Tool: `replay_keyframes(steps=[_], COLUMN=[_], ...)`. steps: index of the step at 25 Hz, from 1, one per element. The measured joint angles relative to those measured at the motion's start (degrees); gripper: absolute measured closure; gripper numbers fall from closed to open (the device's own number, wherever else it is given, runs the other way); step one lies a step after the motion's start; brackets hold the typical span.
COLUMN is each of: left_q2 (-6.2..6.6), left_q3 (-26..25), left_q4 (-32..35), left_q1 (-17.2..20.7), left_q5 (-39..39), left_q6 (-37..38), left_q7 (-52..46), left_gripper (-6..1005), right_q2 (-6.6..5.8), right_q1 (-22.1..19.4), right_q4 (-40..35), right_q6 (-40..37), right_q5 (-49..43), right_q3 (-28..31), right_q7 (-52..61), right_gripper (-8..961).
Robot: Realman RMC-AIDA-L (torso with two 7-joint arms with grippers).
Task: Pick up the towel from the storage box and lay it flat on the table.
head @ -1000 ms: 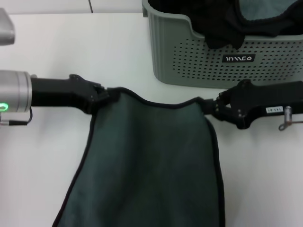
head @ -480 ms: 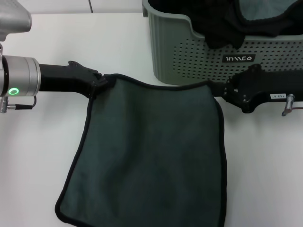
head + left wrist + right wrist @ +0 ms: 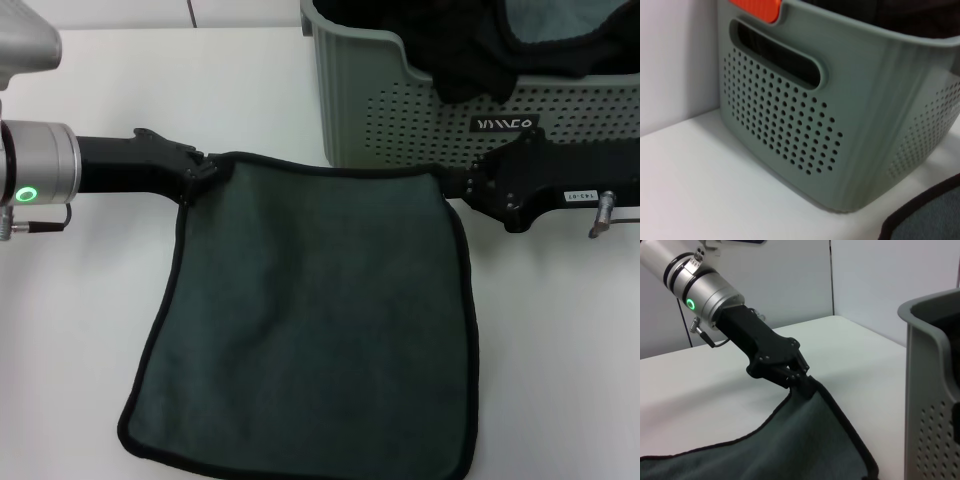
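Pinching towel corners: left claw, right claw, beside storage box.

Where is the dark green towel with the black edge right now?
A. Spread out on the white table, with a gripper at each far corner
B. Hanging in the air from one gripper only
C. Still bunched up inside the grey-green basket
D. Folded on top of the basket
A: the towel lies spread on the table before the storage box, the left gripper and right gripper each pinching a far corner.
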Motion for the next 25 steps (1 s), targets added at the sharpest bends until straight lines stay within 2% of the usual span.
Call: replay_keyframes(steps=[14, 19, 21, 22, 25], left_q2=[0.00, -0.01, -0.01, -0.01, 0.00], left_q3=[-0.7, -2.2, -2.4, -2.5, -2.6], left_q4=[-0.1, 0.3, 0.5, 0.8, 2.7], left_q1=[1.3, 1.3, 1.3, 1.3, 2.9], left_q5=[-0.4, -0.8, -1.1, -1.6, -6.8], left_q6=[-0.1, 0.0, 0.1, 0.3, 3.3], left_q7=[1.1, 0.9, 1.1, 1.2, 4.6], left_gripper=[971, 928, 782, 709, 614], right_q2=[0.12, -0.22, -0.16, -0.11, 0.01], right_q1=[-0.4, -1.0, -2.1, -2.8, -5.3], right_q4=[0.3, -0.2, -1.1, -1.9, -4.3], right_q6=[-0.2, -1.0, -1.6, -2.1, -5.1], right_q5=[-0.1, -0.3, -0.3, -0.2, 0.6], right_q3=[0.2, 0.2, 0.2, 0.2, 0.6], right_q7=[2.5, 5.3, 5.3, 5.3, 3.2], right_gripper=[774, 770, 768, 726, 601])
